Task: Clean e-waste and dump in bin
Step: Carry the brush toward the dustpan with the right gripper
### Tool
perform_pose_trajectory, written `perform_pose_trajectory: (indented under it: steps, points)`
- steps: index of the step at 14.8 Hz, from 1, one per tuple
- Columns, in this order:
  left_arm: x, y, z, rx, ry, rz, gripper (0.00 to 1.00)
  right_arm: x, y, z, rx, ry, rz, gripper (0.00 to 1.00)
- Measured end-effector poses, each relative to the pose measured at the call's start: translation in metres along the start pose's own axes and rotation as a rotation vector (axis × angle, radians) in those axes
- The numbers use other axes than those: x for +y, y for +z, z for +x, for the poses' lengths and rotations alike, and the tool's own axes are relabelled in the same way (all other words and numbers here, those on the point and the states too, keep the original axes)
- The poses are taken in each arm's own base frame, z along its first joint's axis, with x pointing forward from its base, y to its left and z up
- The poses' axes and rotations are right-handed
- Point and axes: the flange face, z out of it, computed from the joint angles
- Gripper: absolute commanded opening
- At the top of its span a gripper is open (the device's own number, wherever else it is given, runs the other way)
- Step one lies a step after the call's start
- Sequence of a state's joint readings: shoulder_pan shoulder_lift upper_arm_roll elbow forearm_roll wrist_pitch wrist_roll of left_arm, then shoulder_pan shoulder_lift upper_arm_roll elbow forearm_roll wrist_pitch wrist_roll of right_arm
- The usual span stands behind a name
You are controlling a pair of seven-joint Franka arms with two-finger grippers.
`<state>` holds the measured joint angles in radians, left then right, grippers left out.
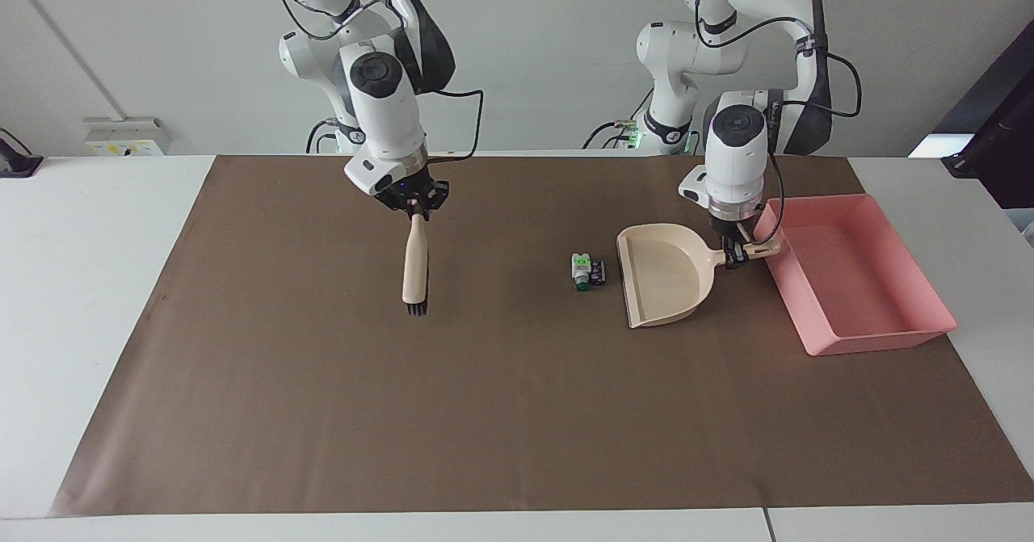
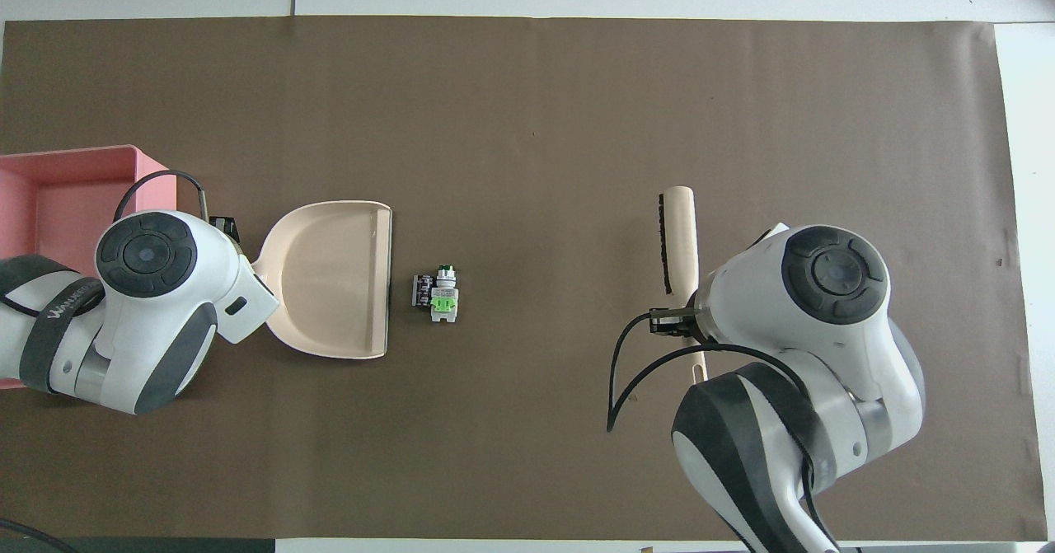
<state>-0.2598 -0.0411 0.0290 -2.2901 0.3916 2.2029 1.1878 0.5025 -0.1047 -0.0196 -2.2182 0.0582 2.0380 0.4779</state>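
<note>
Gripping the beige dustpan (image 1: 664, 277) by its handle, the left gripper (image 1: 733, 256) sits centre-right beside the pink bin (image 1: 858, 283). The e-waste (image 1: 587, 271) lies mid-frame on brown paper (image 1: 485, 413), just off the pan's lip. Centre-left, the right gripper (image 1: 415, 204) clamps a hand brush (image 1: 415, 263), hanging bristles-down.

Two e-waste bits (image 1: 587, 271), one dustpan (image 1: 666, 279), one brush (image 1: 415, 263), one bin (image 1: 848, 283), seemingly.

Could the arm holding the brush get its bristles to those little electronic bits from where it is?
Probably yes. The right gripper is shut on the brush, raised over bare brown mat. Nothing lies between it and the e-waste; the dustpan, held by the left gripper, waits beside it.
</note>
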Motion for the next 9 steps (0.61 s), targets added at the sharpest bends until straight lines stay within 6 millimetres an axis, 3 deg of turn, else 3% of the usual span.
perform_pose_trajectory:
  steps: [3,9]
  points:
    - [0.004,0.003,0.003,-0.009,-0.027,-0.022,0.00,-0.057,0.020,-0.021,0.026,-0.030,0.005,0.00]
    - [0.009,0.000,0.025,-0.014,-0.059,-0.022,0.00,-0.140,0.059,-0.050,0.039,-0.034,0.002,0.00]
